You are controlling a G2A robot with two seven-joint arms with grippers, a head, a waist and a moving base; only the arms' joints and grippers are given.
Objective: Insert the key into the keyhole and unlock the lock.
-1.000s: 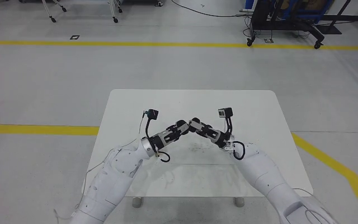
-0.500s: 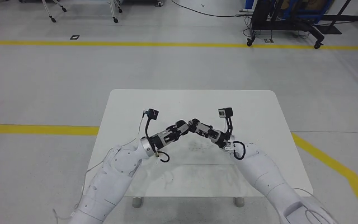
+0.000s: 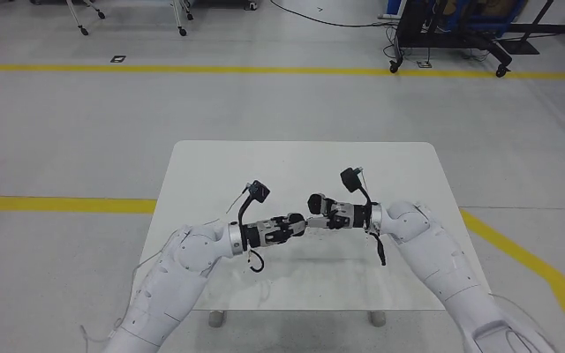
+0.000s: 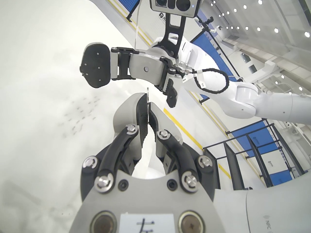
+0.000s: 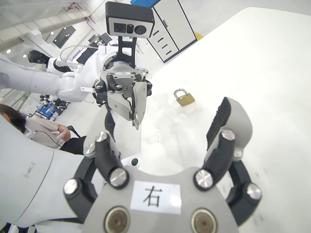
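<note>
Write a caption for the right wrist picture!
Open right gripper faces left gripper pinching a thin silver key; brass padlock lies on the white table.

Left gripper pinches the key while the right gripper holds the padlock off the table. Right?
Not quite. The right wrist view shows the padlock lying on the table, with the right gripper open and empty. The left gripper does pinch the key.

brass padlock with a silver shackle [image 5: 184,97]: one
thin flat metal key [image 4: 147,95]: one
white rounded-corner table [image 3: 388,168]: one
grippers: two, left gripper [image 4: 145,106] and right gripper [image 5: 167,122]
</note>
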